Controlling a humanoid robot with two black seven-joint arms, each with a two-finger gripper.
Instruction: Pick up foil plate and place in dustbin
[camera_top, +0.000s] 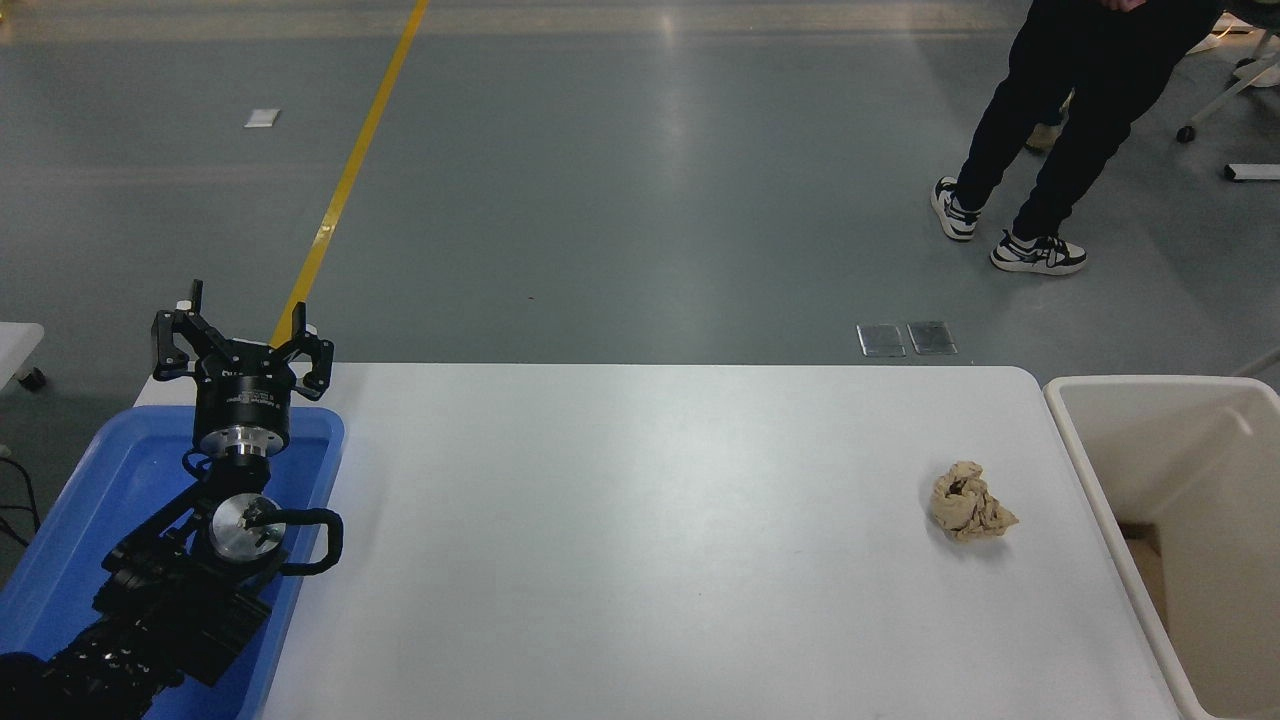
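Note:
The cream-beige dustbin stands at the table's right edge, partly cut off by the picture. The foil plate is out of view; no foil shows inside the visible part of the bin or on the table. My left gripper is parked over the far end of the blue tray at the lower left, its fingers spread open and empty. My right arm and gripper are out of view.
A crumpled tan paper wad lies on the white table near its right side. The blue tray sits at the left edge under my left arm. A person in black trousers stands on the floor beyond the table, top right.

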